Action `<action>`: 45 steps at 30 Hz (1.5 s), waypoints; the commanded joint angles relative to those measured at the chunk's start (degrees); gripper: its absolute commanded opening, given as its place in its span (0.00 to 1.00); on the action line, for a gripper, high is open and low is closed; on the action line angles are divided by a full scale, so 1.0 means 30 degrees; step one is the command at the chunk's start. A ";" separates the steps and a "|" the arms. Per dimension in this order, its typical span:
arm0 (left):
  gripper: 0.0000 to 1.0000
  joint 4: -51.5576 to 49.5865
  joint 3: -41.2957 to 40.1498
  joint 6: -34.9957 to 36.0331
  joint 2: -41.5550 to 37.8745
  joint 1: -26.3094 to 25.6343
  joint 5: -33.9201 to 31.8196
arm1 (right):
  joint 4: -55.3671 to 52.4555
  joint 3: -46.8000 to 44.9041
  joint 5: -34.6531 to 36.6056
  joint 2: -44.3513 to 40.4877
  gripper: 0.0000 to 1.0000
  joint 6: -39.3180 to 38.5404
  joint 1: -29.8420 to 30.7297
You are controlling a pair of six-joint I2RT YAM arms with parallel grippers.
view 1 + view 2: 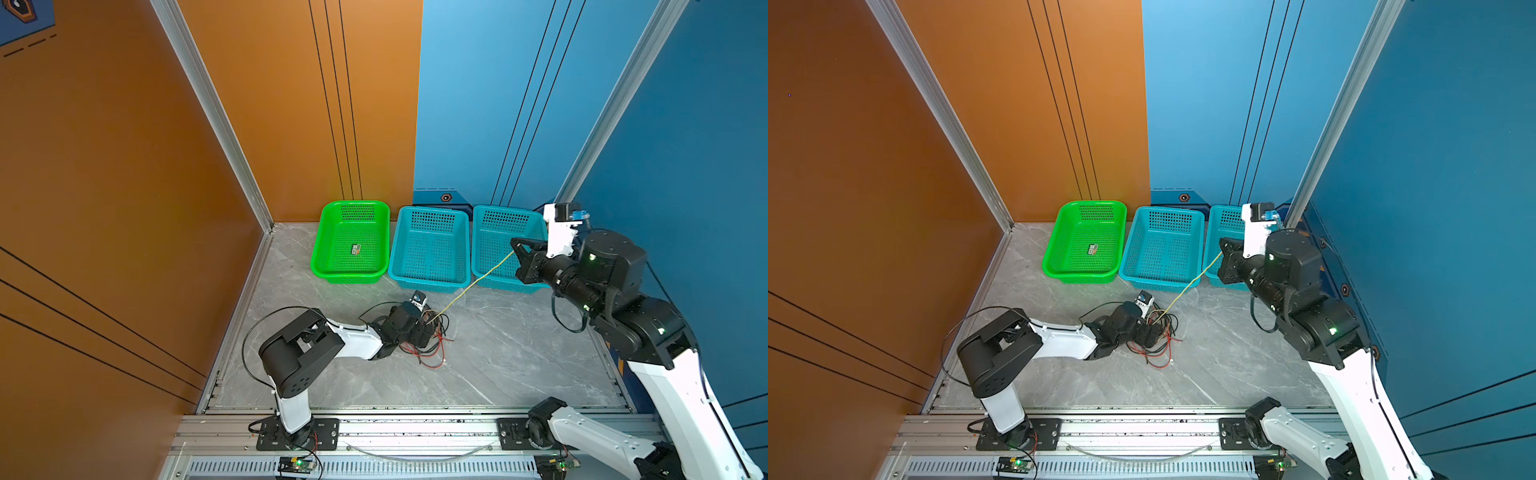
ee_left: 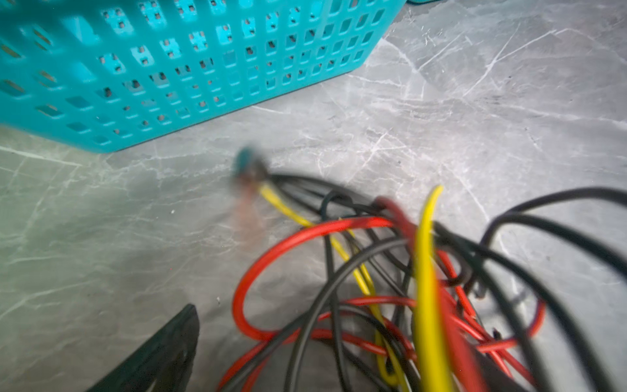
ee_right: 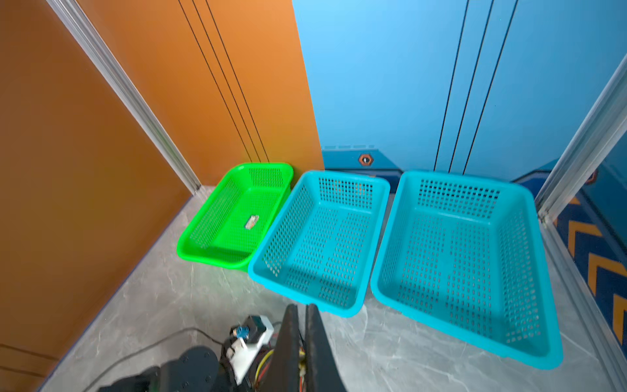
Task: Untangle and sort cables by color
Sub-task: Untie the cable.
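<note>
orange wall (image 1: 124, 166), blue wall (image 1: 478, 104), aluminium corner posts (image 1: 212, 104), grey marbled floor (image 1: 519, 353), even bright light

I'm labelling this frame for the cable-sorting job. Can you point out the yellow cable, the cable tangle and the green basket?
yellow cable (image 1: 457, 299): in a top view, on its straight middle stretch.
cable tangle (image 1: 436, 345): in a top view, on its red and black loops.
green basket (image 1: 351, 277): in a top view, on its front rim.
</note>
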 commanded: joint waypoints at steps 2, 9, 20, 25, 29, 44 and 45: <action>0.98 -0.2339 -0.0747 0.0315 0.1013 -0.0005 -0.0380 | 0.2111 0.2576 0.0771 0.0091 0.00 -0.0496 -0.0408; 0.98 -0.2205 -0.0833 0.0315 0.1066 -0.0098 -0.0421 | 0.2141 0.5661 0.1058 0.1206 0.00 -0.0760 -0.0441; 0.98 -0.1864 -0.1095 0.0176 0.1665 -0.0157 -0.0409 | 0.3099 0.9605 0.1610 0.1964 0.00 -0.0471 -0.0995; 0.98 -0.1497 -0.1431 0.0125 0.1677 -0.0140 -0.0373 | 0.3956 0.9605 0.2597 0.1633 0.00 -0.0410 -0.1027; 0.98 -0.1348 -0.2030 0.0052 0.0566 -0.0109 0.0163 | 0.3732 0.9488 0.2631 0.1883 0.00 -0.0316 -0.1027; 0.98 -0.4215 -0.3280 0.1114 -1.0283 0.2063 0.7434 | 0.3455 1.0501 0.1405 0.6528 0.00 0.0483 -0.2838; 0.98 -0.4645 -0.3272 0.1251 -1.0818 0.2168 0.7426 | 0.3488 1.0894 0.1166 0.7198 0.00 0.0704 -0.3303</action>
